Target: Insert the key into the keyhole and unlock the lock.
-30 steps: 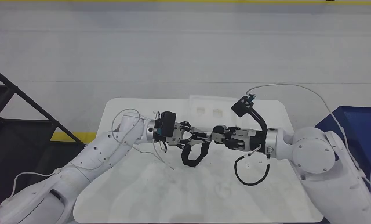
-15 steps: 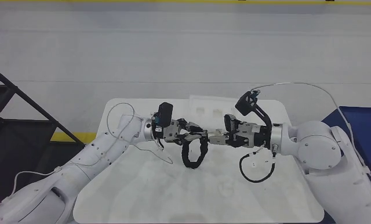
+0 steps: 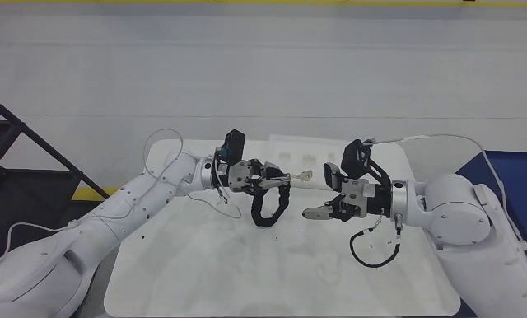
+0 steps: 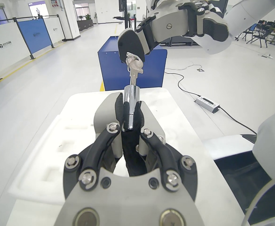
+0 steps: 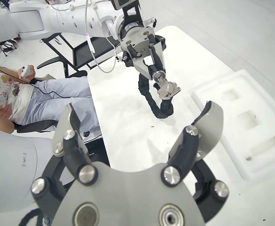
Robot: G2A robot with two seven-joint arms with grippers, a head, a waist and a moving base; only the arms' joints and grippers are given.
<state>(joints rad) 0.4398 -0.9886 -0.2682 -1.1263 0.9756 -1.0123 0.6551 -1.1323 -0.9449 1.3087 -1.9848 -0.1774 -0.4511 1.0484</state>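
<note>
My left gripper (image 3: pixel 276 180) is shut on the chrome lock cylinder (image 4: pixel 130 95) and holds it above the white table (image 3: pixel 247 268). The lock's black cable loop (image 3: pixel 268 209) hangs below the gripper. A silver key (image 4: pixel 135 68) sticks out of the cylinder's end, with a second key on its ring. In the right wrist view the key (image 5: pixel 168 90) points toward my right gripper (image 5: pixel 139 115). That gripper (image 3: pixel 313 212) stands open with nothing between its fingers, a short way off the key and a little nearer the table's front.
A white foam tray (image 3: pixel 306 157) with square pockets lies at the back of the table, under the key. A blue bin (image 3: pixel 504 168) stands off the table's right side. A black frame (image 3: pixel 37 149) stands to the left.
My right gripper has let go of the key, opened and drawn back toward the front right. My left gripper has carried the lock, with the key in it, slightly toward the back.
</note>
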